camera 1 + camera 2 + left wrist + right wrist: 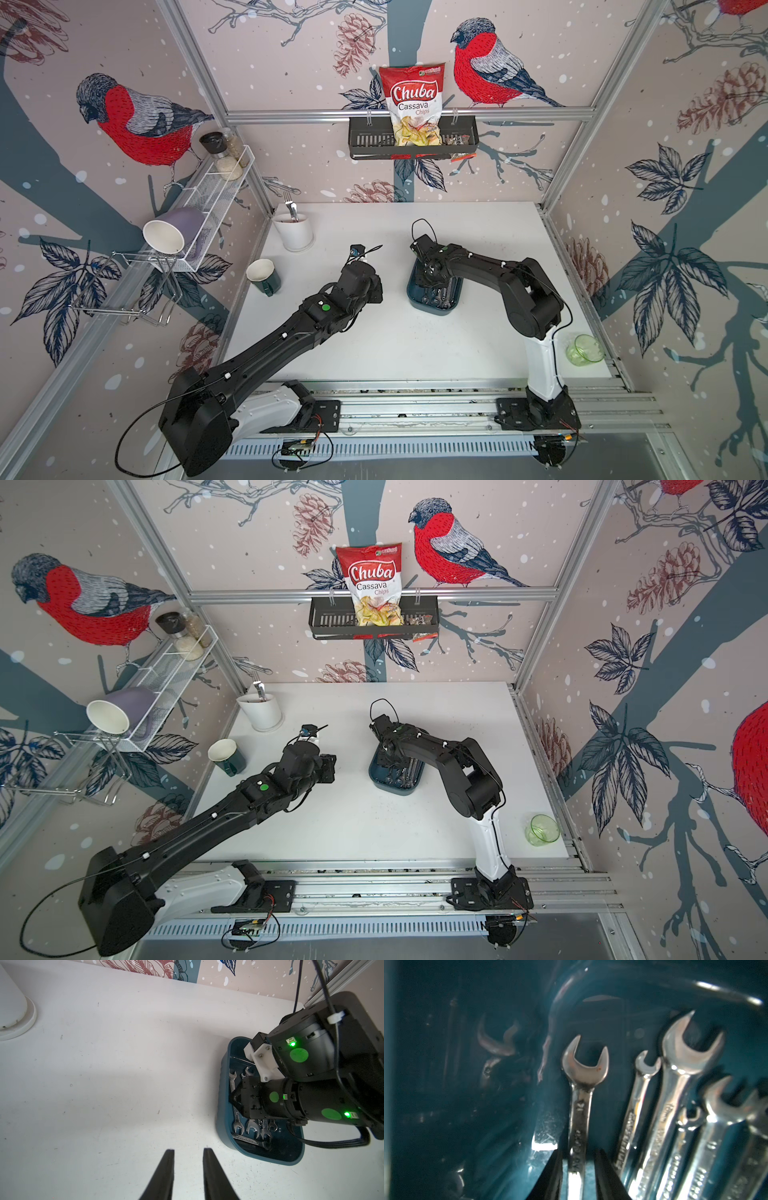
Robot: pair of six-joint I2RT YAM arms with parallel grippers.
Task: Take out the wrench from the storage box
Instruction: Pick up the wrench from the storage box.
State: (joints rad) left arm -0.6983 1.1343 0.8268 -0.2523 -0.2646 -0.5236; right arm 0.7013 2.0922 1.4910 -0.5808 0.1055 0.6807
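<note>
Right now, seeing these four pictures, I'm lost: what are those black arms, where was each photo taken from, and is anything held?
They are two black robot arms fixed beside a white table, each ending in a two-fingered gripper. Both top views look down on the whole scene; the other two pictures come from cameras on the arms' wrists. On the table stand a shallow dark teal plastic storage box of shiny steel wrenches, a dark teal mug, a white pot holding a fork and a clear green glass. The left gripper is open and empty over bare table. The right gripper is down in the box, its fingers either side of one open-ended steel wrench; whether they pinch it, I cannot tell.
</note>
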